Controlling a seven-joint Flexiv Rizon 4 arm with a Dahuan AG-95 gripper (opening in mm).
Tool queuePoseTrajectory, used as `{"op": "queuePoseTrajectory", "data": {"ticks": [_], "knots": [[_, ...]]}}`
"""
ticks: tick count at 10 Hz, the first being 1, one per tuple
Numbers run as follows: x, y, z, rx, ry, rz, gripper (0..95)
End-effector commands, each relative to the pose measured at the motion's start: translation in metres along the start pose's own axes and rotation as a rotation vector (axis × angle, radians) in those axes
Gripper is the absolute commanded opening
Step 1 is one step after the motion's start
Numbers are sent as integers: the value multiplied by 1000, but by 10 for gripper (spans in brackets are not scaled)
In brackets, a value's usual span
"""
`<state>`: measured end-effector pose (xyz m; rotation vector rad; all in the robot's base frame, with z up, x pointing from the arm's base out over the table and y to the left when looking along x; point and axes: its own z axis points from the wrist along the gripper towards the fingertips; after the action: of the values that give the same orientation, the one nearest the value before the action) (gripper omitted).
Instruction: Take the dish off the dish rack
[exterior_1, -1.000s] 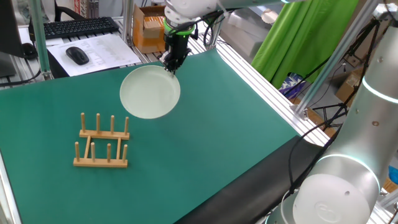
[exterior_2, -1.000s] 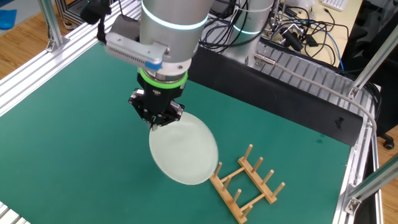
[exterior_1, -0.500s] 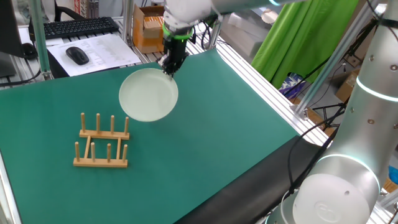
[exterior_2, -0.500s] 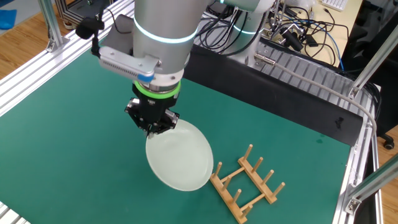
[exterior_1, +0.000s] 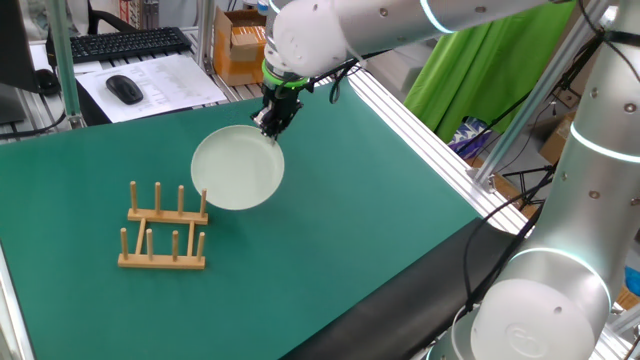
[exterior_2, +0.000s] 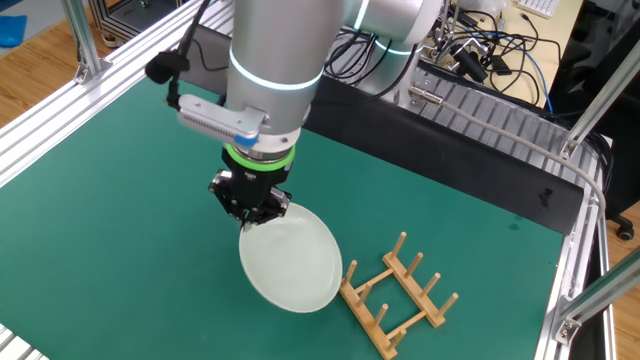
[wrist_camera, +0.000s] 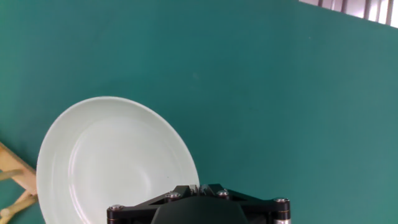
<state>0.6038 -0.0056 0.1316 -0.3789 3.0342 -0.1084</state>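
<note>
The dish, a plain pale greenish-white plate, is off the rack and held by its far rim over the green mat. My gripper is shut on that rim. In the other fixed view the dish slopes down from the gripper toward the dish rack. The wooden dish rack stands with nothing in it, just left of and in front of the dish. In the hand view the dish fills the lower left, the gripper pinches its edge, and a rack corner shows at the left border.
A keyboard, mouse and papers lie beyond the mat's back left edge, next to a cardboard box. Aluminium rails border the mat on the right. Cables and a metal frame run along the far side.
Still gripped at the rim, the dish has shifted a little down and nearer to the rack in one fixed view. The wrist has moved down. The rack has not moved.
</note>
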Motion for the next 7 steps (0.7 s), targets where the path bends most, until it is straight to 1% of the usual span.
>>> {"op": "queuePoseTrajectory", "data": {"ticks": [1,2,3,4,5,6,7], "knots": [[1,-1,0,6,-8,1,190],[1,-1,0,10,-6,1,380],[1,-1,0,10,-5,1,380],[1,-1,-1,10,-4,1,570],[0,-3,-3,1,15,1,570],[0,-3,-4,-3,24,1,570],[-2,-6,-13,-19,60,2,380]]}}
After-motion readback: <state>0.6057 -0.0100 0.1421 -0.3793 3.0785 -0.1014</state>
